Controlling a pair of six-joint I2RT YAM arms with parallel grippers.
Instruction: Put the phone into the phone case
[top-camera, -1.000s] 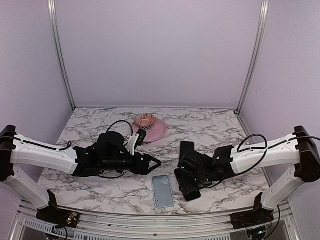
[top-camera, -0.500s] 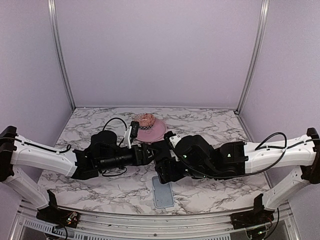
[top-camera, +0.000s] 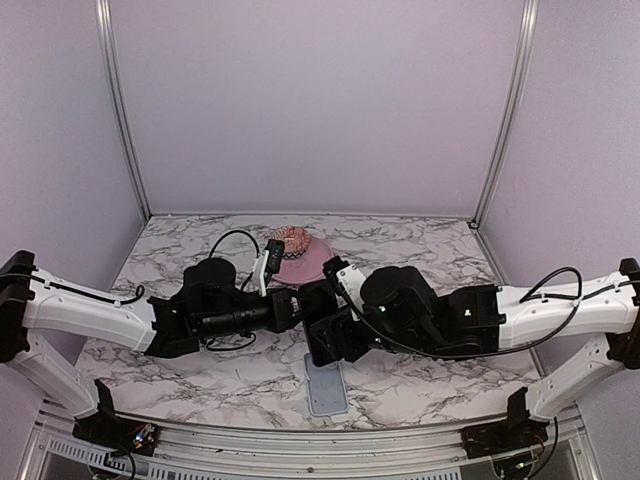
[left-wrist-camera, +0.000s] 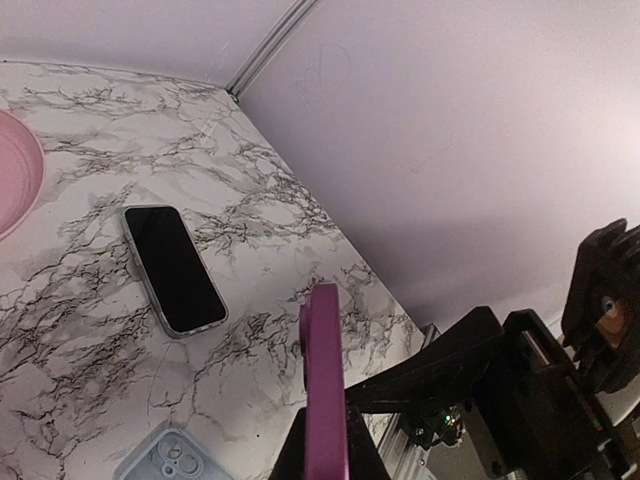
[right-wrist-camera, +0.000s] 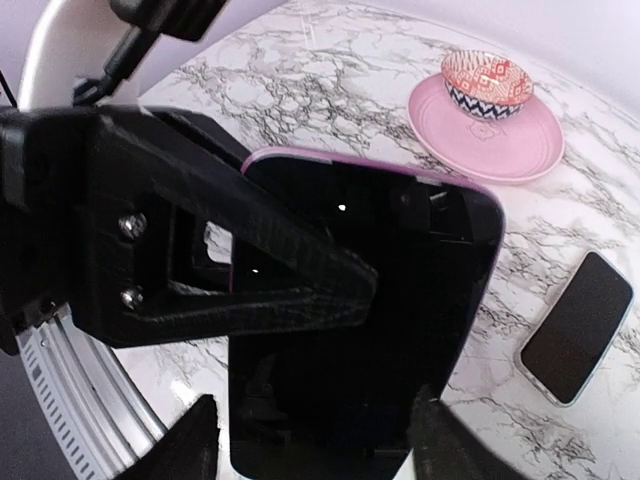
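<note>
The phone (left-wrist-camera: 172, 268), with a black screen and a thin pale rim, lies flat on the marble, also seen in the right wrist view (right-wrist-camera: 578, 328); in the top view the right arm hides it. The phone case lies as a separate thing near the front edge. Above the table, a second dark phone with a magenta edge (right-wrist-camera: 370, 300) hangs between both arms. My left gripper (left-wrist-camera: 323, 425) is shut on its thin edge (left-wrist-camera: 322, 350). My right gripper (right-wrist-camera: 315, 440) has a finger against each long side of its lower end. The two grippers meet at centre (top-camera: 305, 310).
The grey-blue phone case with a camera square (top-camera: 325, 388) lies near the front edge, under the grippers. A pink plate (top-camera: 312, 265) carrying a patterned bowl (top-camera: 292, 240) sits behind them. Purple walls enclose the marble table (top-camera: 180, 235).
My right arm swung left, carrying the magenta-edged phone to the left gripper. The left gripper's jaws closed on that phone.
</note>
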